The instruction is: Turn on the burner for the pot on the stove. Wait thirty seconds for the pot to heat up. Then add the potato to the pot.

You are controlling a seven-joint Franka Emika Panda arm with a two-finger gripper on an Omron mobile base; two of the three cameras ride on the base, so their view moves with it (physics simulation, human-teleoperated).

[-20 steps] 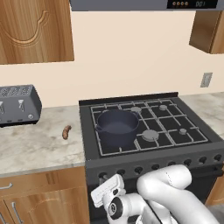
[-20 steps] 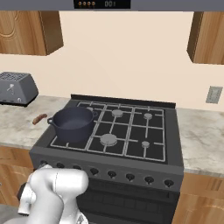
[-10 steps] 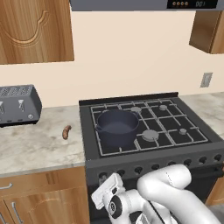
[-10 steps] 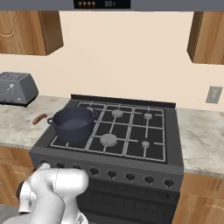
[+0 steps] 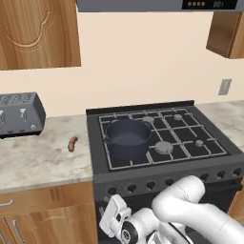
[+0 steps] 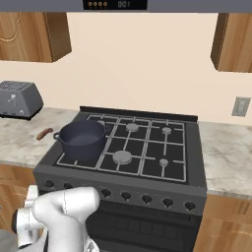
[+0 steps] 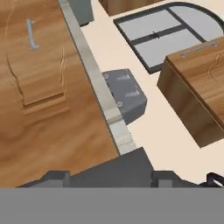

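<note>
With the gripper (image 5: 110,220) low at the frame's bottom, its jaw state unclear, it should rise squarely to the stove (image 5: 162,178) knob below the pot (image 5: 127,138).

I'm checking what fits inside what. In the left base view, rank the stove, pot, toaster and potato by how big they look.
Largest to smallest:
1. stove
2. pot and toaster look about alike; the toaster is cut off by the frame edge, so I won't rank them.
3. potato, far smaller than the rest.
</note>
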